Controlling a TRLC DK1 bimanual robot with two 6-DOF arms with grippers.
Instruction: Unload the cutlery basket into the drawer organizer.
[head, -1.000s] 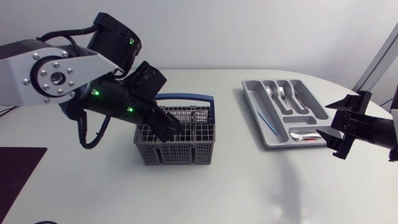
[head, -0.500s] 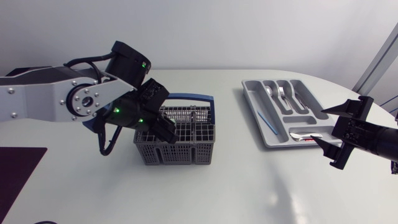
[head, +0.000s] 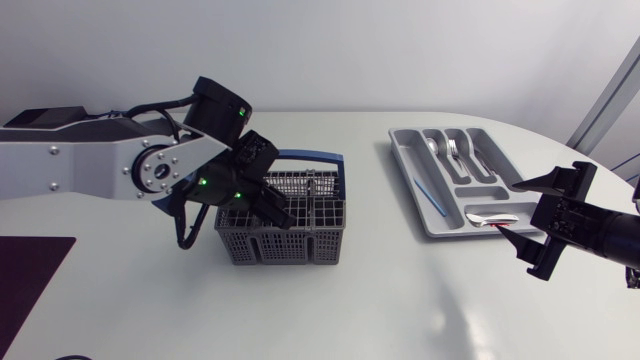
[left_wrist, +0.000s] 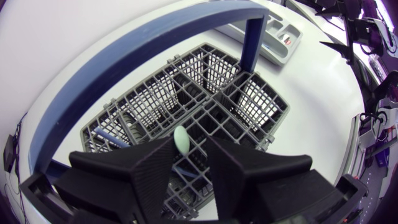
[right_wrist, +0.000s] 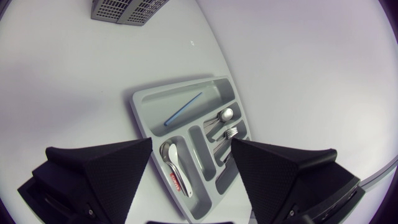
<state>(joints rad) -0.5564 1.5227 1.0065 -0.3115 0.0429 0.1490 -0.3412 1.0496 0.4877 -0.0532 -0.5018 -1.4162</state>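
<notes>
Left gripper, fingers apart, straddles a pale green handle in the cutlery basket. Closing off-centre could snag the grid or lose it. Right gripper hangs open, empty.

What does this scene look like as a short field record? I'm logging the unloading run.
left gripper: open, jaws either side of a pale green handle tip, over the cutlery basket
right gripper: open, beside the drawer organizer
drawer organizer: holds spoons, a fork, a blue stick
</notes>
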